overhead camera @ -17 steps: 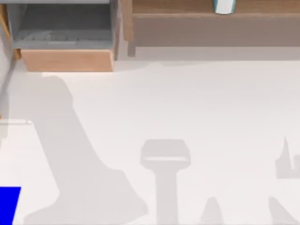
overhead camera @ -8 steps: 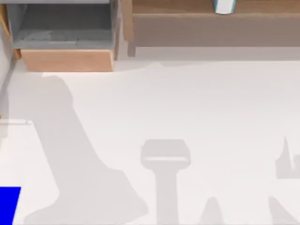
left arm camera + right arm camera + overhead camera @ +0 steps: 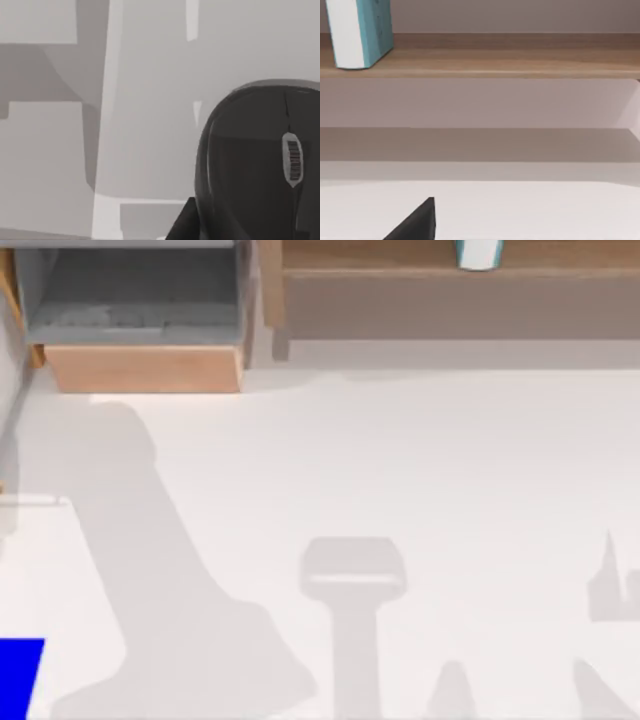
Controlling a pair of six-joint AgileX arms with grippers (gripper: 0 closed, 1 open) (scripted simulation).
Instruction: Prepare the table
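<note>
Close under the left wrist, a dark mouse [image 3: 260, 165] lies on the white table [image 3: 420, 460] (left arm nearer; I cannot tell its grip).

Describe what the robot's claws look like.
Little of them shows. The right claw appears as a matte black, flat-faced wedge tapering to a sharp corner, with no markings or cables visible. The left claw is a similar plain black angular piece beside a dark grey mouse. On the table, grey shadows outline the arms.
</note>
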